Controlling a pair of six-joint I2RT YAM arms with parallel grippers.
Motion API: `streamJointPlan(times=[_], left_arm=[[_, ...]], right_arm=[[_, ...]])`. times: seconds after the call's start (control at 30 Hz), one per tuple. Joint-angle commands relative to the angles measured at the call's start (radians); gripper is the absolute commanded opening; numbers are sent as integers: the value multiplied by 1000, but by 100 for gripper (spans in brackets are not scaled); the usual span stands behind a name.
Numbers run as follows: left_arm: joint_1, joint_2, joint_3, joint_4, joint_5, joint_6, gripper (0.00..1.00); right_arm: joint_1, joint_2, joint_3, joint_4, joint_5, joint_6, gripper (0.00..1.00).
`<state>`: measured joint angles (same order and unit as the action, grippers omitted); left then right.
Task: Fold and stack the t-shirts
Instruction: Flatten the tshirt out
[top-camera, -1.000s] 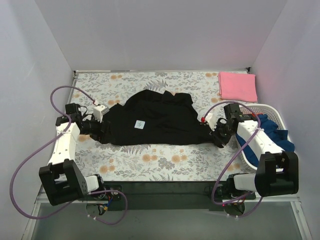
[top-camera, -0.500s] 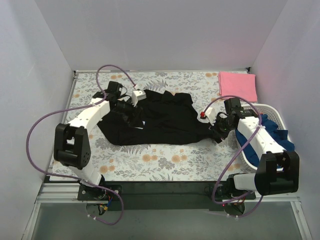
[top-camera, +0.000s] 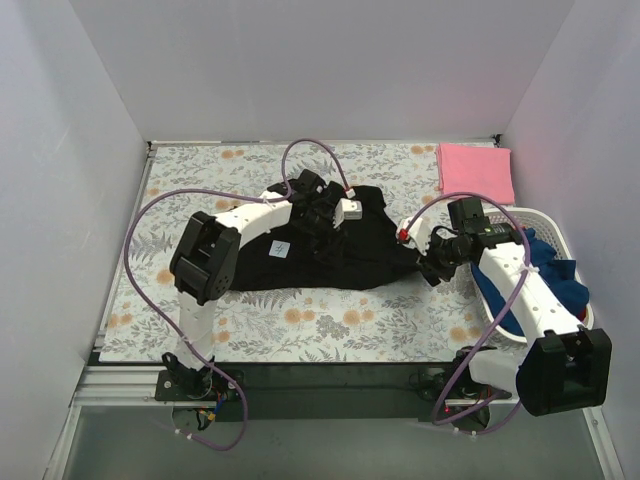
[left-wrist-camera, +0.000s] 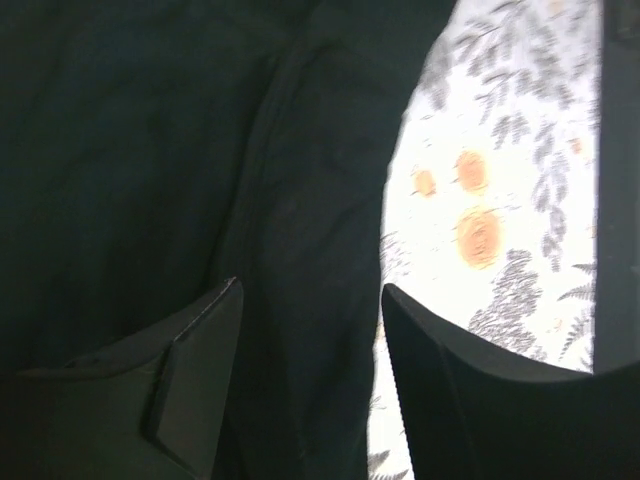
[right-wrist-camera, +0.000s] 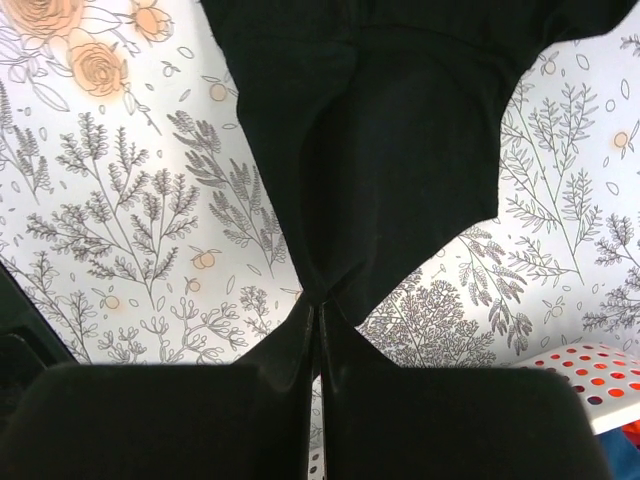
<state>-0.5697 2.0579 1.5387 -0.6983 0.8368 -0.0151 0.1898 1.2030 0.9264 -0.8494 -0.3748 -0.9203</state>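
**Position.** I am viewing the black shirt (top-camera: 340, 255) lying crumpled at the centre of the surface (top-camera: 300, 315), its left side doubled toward the middle. A folded pink shirt (top-camera: 476, 172) is lying at 1 o'clock. The basket (top-camera: 520, 215) is sitting at 3 o'clock with blue cloth (top-camera: 565, 280) inside.

**Pincer state.**
- The left pincer (top-camera: 338, 212) is reaching across the shirt toward its 6 o'clock edge. In the wrist view the left pincer (left-wrist-camera: 310, 290) is standing released, jaws apart, with a dark hem (left-wrist-camera: 300, 200) running between them. I am reading it as holding nothing.
- The right pincer (top-camera: 422, 262) is working at the 3 o'clock tip of the shirt. In its wrist view the right pincer (right-wrist-camera: 320, 310) is clenched on a thin pinch of the shirt (right-wrist-camera: 400, 130), and the cloth is fanning out from the grip.

**Handling.** I am treating the shirt as light, limp and non-fragile. It is likely sagging wherever it is unsupported and dragging over the printed surface, so a single grip point is likely bunching it.

**Where to hold.** I am favouring hems, sleeve ends and shoulder seams, where doubled layers are giving a thicker bite. I am advising paired grips on opposite corners, lifted only enough to clear the layer below.

**Risk.** A thin pinch such as the right one may be slipping out under tension.
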Motion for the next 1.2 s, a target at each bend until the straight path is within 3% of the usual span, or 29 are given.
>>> streamJointPlan(times=[0.0,0.13,0.17,0.2,0.23,0.47,0.6,0.77,1.0,1.13,1.17], left_arm=[[-22,-56,29,55,131,37,58],[-50,-204,-130,282,264,-48,61],[-53,-238,-185,360,280,-148,61],[-56,-272,-287,558,288,-211,61],[-59,-310,-340,651,292,-273,62],[-136,-502,-580,1018,159,-353,61],[-174,-538,-650,1138,30,-335,61],[-200,-528,-677,1230,-21,-327,61],[-234,-499,-663,1247,-73,-289,59],[-254,-505,-654,1198,-74,-260,39],[-256,-524,-649,1165,-76,-249,19]], right_arm=[[29,-49,23,-56,-41,-35,1],[69,-60,61,-77,-91,-2,1],[77,-60,71,-76,-104,9,1],[95,-59,86,-76,-117,29,1],[105,-59,97,-76,-145,38,1],[171,10,198,-73,-229,109,1],[204,36,236,-77,-271,135,1],[240,73,290,-91,-329,149,1],[275,110,377,-116,-409,149,1],[286,133,440,-129,-467,152,1],[286,136,460,-129,-478,152,1]])
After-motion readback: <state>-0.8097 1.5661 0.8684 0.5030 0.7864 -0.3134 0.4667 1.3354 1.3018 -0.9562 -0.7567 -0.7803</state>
